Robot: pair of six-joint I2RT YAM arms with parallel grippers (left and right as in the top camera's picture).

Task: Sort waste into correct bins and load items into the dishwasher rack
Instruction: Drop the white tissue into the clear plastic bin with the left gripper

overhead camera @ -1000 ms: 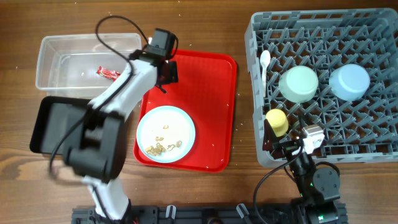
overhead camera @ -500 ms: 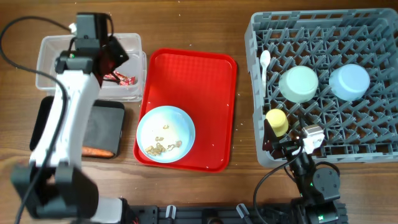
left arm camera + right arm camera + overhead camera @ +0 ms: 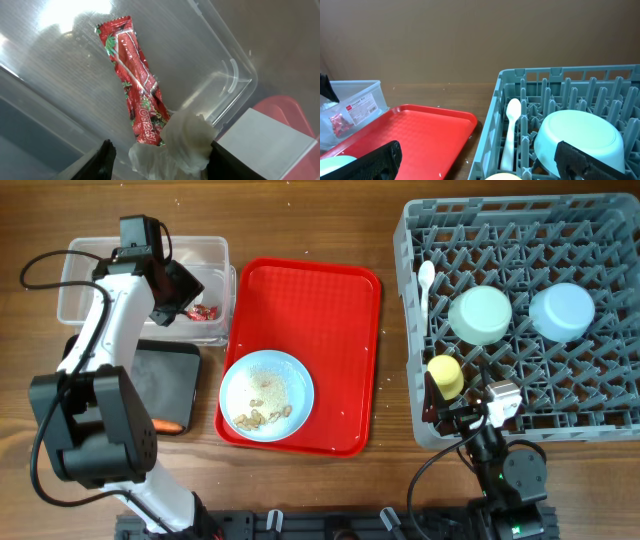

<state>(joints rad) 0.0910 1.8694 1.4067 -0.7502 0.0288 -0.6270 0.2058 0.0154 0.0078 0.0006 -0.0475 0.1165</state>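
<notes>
1. At the upper left of the overhead frame, the clear plastic rectangular tub (image 3: 205, 260) holds the red candy wrapper (image 3: 135, 85). The crumpled white paper ball (image 3: 175, 145) lies there too, touching the wrapper's lower end.
2. Over that tub hangs the left gripper (image 3: 160, 162), its jaws spread. The paper sits between them with a gap on one side, so it looks loose rather than pinched.
3. Just below the tub, the shallow black rectangular tray (image 3: 170, 380) carries the orange carrot-like stick (image 3: 166, 425) near its lower edge.
4. In the middle, the flat red serving tray (image 3: 330, 310) bears the pale blue round plate (image 3: 285, 370), with beige food crumbs (image 3: 262, 416) on it. This looks like the work left: crumbs to a bin, then the plate to the rack.
5. At the right, the large grey plastic dishwasher rack (image 3: 590, 415) is already loaded. It has the white spoon (image 3: 426, 280), the mint green bowl (image 3: 481, 315), the pale blue bowl (image 3: 562, 311) and the small yellow cup (image 3: 446, 375).
6. At the lower right, by the rack's near edge, the right gripper (image 3: 480, 167) is spread wide and empty.
</notes>
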